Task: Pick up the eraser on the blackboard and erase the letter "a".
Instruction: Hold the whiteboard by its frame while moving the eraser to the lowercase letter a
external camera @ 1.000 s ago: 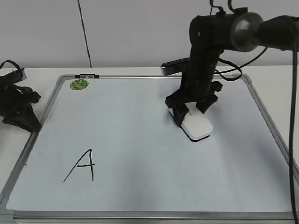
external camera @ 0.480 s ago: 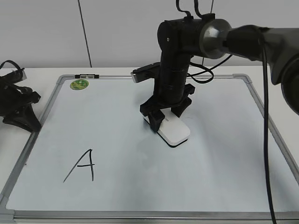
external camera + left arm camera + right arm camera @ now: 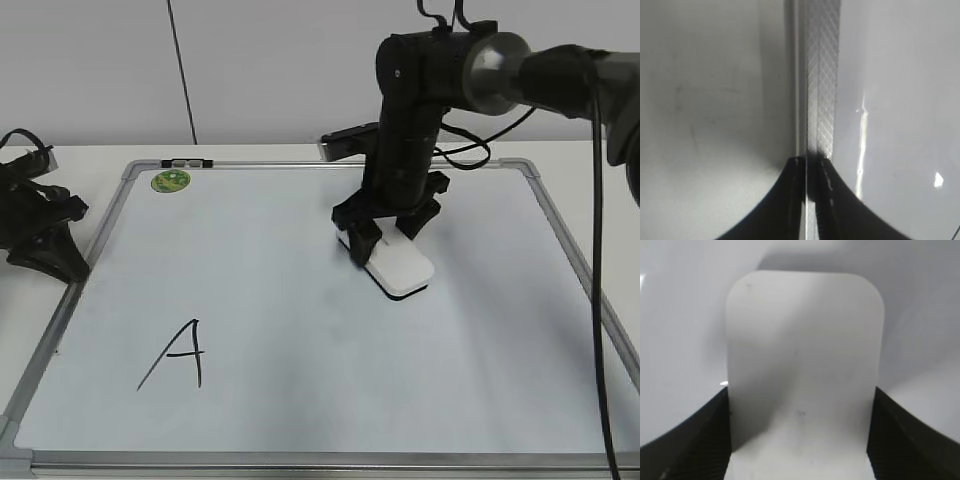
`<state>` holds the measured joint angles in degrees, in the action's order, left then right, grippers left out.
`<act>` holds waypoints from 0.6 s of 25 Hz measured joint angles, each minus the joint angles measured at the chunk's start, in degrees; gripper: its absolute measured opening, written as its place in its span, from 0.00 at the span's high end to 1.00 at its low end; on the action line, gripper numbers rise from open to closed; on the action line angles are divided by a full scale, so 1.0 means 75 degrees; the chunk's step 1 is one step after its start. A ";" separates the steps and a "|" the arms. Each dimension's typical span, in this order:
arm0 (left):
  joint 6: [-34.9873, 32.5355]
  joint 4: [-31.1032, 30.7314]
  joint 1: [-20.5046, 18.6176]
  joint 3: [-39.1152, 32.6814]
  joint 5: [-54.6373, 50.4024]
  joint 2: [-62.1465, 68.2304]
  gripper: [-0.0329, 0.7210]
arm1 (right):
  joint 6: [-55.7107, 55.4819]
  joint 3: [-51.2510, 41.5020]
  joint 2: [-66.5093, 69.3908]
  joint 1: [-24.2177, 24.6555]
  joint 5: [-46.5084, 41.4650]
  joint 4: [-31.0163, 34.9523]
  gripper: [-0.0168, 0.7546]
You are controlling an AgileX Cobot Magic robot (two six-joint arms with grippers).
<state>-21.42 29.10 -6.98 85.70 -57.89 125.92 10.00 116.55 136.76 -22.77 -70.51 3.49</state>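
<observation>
The white eraser point(image 3: 402, 268) lies flat on the whiteboard point(image 3: 250, 270), right of its middle. My right gripper point(image 3: 385, 238) is shut on it from above. In the right wrist view the eraser point(image 3: 802, 365) fills the gap between the black fingers of the right gripper point(image 3: 800, 405). No small letter "a" shows on the board; only a large capital "A" point(image 3: 175, 355) is at the lower left. My left gripper point(image 3: 58, 255) rests by the board's left edge. In the left wrist view it point(image 3: 811, 162) is shut on the edge of the silver frame point(image 3: 822, 75).
A round green sticker point(image 3: 170, 181) sits at the board's far left corner. The silver frame point(image 3: 580, 270) rims the board on a white table. The right arm's black cables hang at the upper right.
The right gripper slid the eraser left across the board, then back right; it now sits between those two positions. The left arm has not moved.
</observation>
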 joint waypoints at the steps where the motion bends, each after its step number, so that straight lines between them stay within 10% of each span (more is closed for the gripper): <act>1: 0.0000 0.0000 0.0000 0.0000 0.0000 0.0000 0.92 | -0.0013 0.0000 0.0000 0.0090 0.0011 -0.0005 0.28; 15: 0.0000 0.0000 0.0000 0.0000 0.0000 0.0000 0.91 | -0.0102 0.0004 -0.0126 0.1197 0.0016 -0.0465 0.28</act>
<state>-21.42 29.10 -6.98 85.70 -57.89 125.92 9.23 116.58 135.82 -13.80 -70.38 0.00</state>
